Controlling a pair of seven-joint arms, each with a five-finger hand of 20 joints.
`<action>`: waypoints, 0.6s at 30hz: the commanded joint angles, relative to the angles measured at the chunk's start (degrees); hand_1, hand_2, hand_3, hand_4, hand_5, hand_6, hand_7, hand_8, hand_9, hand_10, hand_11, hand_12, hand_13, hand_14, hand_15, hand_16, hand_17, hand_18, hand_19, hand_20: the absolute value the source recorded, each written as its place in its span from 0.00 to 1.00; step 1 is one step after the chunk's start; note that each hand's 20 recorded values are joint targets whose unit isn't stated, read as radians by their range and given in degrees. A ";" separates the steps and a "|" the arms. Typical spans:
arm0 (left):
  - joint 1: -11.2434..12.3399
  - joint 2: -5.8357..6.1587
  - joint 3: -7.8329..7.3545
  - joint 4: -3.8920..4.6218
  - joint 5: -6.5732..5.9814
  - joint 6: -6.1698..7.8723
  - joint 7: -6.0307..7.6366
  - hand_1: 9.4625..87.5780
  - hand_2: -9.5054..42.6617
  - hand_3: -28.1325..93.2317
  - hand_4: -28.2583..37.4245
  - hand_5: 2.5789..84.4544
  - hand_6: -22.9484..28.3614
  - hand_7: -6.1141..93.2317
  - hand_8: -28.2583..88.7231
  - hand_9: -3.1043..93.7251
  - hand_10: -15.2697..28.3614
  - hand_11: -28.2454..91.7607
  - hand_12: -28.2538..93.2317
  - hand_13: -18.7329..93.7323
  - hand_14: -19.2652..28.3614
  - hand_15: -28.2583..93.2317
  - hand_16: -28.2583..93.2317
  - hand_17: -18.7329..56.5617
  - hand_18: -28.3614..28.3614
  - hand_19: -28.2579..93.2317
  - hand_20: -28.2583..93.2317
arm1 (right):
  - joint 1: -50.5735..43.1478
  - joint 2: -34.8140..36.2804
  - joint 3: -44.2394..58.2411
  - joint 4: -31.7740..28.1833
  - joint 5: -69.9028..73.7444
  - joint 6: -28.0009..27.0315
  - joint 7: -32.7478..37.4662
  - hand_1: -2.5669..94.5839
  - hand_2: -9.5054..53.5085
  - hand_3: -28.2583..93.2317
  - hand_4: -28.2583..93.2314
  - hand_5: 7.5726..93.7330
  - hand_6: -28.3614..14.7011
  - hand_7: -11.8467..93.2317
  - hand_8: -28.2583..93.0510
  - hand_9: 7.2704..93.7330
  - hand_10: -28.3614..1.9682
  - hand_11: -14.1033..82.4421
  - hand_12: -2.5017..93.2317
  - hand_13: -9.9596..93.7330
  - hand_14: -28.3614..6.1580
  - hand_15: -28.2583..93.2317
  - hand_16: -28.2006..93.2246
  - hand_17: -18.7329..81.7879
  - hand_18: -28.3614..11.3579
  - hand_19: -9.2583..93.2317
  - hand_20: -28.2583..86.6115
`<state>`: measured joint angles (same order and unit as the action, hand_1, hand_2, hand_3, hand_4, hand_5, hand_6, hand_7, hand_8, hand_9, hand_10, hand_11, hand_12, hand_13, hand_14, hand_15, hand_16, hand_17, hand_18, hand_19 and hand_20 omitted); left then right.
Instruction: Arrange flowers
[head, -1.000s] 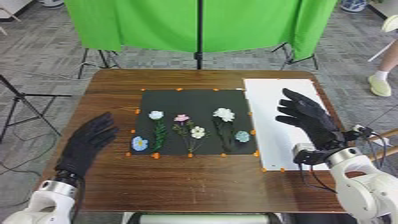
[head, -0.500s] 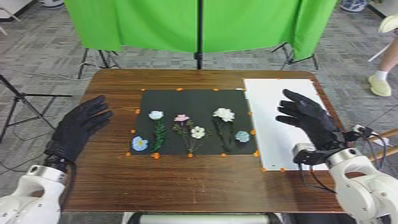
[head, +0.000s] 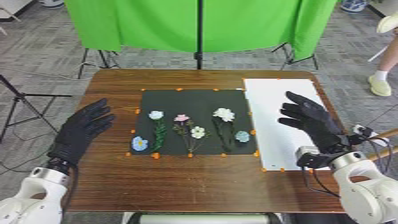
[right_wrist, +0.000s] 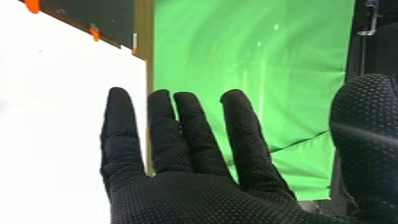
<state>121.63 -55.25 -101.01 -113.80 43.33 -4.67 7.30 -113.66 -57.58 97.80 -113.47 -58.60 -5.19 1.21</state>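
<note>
1. Flowers (head: 224, 115) lie on black mat (head: 182, 97), mid tabletop (head: 195, 187); dark stems hard to make out.
2. Right robot hand (head: 313, 121), 3 o'clock from mat, fingers straight, apart; hides part of white sheet (head: 266, 97).
3. Left robot hand (head: 75, 131), 9 o'clock, fingers extended.
4. Green cloth (head: 142, 25), 12 o'clock, cut off.

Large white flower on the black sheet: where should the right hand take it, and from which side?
I'd pinch the stem just below the white bloom, coming from above with thumb and fingers on its left and right. The flower lies flat, stem towards the robot, so that grip should spare the petals. Lower down, the pale blue flower sits close on the right and could get caught.
</note>
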 joint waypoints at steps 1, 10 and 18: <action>0.84 -0.13 0.28 0.53 -0.15 -0.75 -0.76 0.19 0.23 0.80 0.01 0.36 0.52 0.25 0.17 0.31 0.61 0.41 0.38 0.36 0.71 0.50 0.24 0.12 0.86 0.63 0.30 | -1.79 -1.28 0.76 -0.91 0.67 0.02 0.66 0.19 0.10 0.91 0.01 0.27 0.58 0.26 0.15 0.30 0.50 0.23 0.26 0.35 0.50 0.29 0.52 0.21 0.19 0.51 0.43; 1.48 -0.57 0.20 0.38 -0.11 -0.72 -0.67 0.19 0.23 0.80 0.01 0.37 0.52 0.25 0.17 0.31 0.61 0.41 0.38 0.36 0.71 0.50 0.24 0.12 0.86 0.63 0.30 | -1.71 -2.00 0.77 -1.05 -0.30 -1.10 0.66 0.19 0.10 0.90 0.01 0.28 0.58 0.26 0.15 0.31 0.51 0.23 0.25 0.35 0.50 0.29 0.51 0.21 0.19 0.51 0.43; 2.06 -0.56 -0.17 -0.02 -0.22 -0.17 -0.15 0.19 0.23 0.80 0.02 0.37 0.52 0.25 0.17 0.31 0.61 0.41 0.38 0.36 0.70 0.50 0.24 0.12 0.86 0.63 0.30 | -1.12 -1.76 0.34 -0.70 0.13 -1.51 1.13 0.19 0.10 0.90 0.01 0.28 0.58 0.26 0.15 0.31 0.50 0.23 0.25 0.36 0.50 0.30 0.51 0.21 0.19 0.51 0.43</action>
